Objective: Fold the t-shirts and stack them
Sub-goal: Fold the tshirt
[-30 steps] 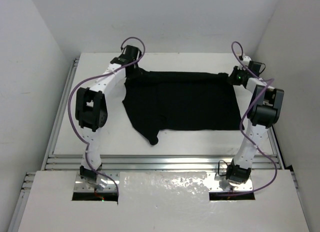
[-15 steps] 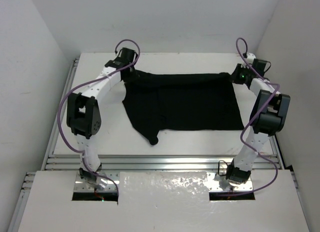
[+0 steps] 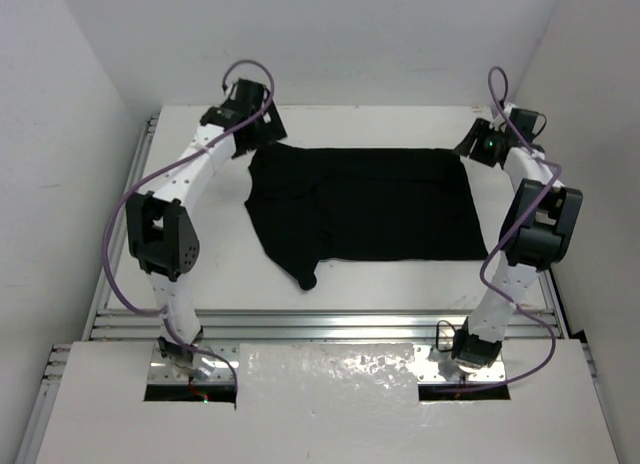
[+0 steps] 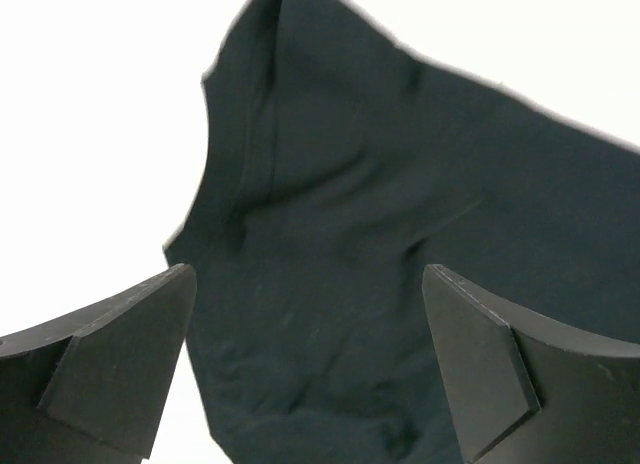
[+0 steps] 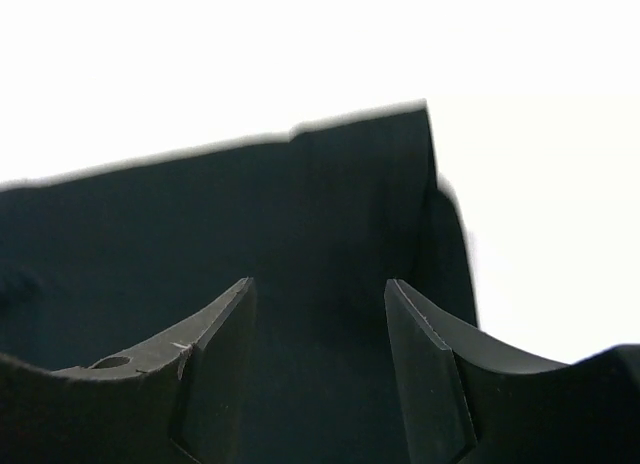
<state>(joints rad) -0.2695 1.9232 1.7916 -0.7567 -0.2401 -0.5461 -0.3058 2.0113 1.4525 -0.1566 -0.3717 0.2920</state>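
- Desk (image 3: pixel 400 274) surface is matte white and flat, with grooved metal rails (image 3: pixel 330 322) along its near and left edges.
- T-shirt (image 3: pixel 380 204), of soft plain black fabric, lies flat at the desk's middle as a rough rectangle. Its long axis runs left to right.
- The right part is smooth and the left part creased. A small rumpled tail points toward the near edge from the near-left corner.
- Left gripper (image 4: pixel 307 274) has hard, dark, wedge-shaped fingers spread wide; it hovers over the shirt's far-left corner, holding nothing.
- Right gripper (image 5: pixel 318 284) has curved dark fingers, parted; it hangs above the far-right corner, empty.
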